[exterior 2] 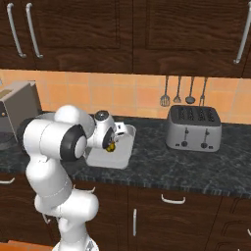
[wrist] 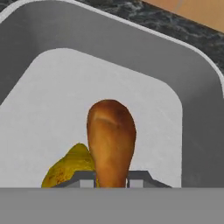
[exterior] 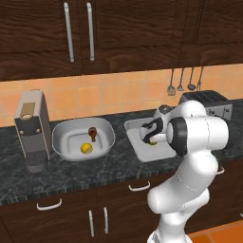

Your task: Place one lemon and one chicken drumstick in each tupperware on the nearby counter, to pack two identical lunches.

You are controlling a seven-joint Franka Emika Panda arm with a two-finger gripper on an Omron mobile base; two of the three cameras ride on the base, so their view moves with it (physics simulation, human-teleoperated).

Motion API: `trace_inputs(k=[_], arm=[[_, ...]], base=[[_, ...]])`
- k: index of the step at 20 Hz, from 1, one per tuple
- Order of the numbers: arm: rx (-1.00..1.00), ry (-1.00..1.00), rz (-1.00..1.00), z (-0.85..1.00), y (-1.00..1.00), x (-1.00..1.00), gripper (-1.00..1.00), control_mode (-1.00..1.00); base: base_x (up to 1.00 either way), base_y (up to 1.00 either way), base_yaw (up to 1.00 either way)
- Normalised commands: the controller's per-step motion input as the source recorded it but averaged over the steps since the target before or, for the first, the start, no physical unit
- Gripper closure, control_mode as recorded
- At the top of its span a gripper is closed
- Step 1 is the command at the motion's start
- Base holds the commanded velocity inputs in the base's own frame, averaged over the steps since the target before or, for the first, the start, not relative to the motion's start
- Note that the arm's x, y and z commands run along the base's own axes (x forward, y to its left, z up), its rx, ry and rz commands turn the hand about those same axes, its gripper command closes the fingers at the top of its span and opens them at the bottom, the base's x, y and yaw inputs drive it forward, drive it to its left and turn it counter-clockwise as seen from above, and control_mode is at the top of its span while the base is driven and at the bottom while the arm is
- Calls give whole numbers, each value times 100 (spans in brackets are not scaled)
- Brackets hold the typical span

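Observation:
My gripper (wrist: 112, 181) is shut on a reddish-brown chicken drumstick (wrist: 111, 140), holding it by the thin end inside the squarer tupperware (wrist: 131, 48). A lemon (wrist: 72, 168) lies on that container's floor, just left of the drumstick. From the base, the gripper (exterior: 151, 135) hangs low over this tupperware (exterior: 135, 142), with the arm hiding much of it. The wide bowl-like tupperware (exterior: 59, 130) to its left holds another lemon (exterior: 86, 148) and a second drumstick (exterior: 92, 132). Both containers rest on the dark speckled counter (exterior: 95, 171).
A coffee machine (exterior: 32, 130) stands at the counter's left end. A silver toaster (exterior 2: 192, 128) sits to the right of the containers, with utensils (exterior 2: 181, 93) hanging on the tiled wall behind it. Dark wood cabinets run above and below.

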Motion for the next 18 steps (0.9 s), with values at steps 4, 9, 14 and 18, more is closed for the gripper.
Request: trace_inputs(k=[4, 9, 14, 18], arm=[[0, 0, 0, 51, 2, -19, -100, -100], [-1, -34, 0, 100, 10, -84, -100, -100], [0, -58, -1, 100, 0, -100, -100, -100], [0, -53, -8, 100, 0, -100, -100, -100]], base=[[0, 0, 0], [0, 0, 0], [0, 0, 0], [0, 0, 0]])
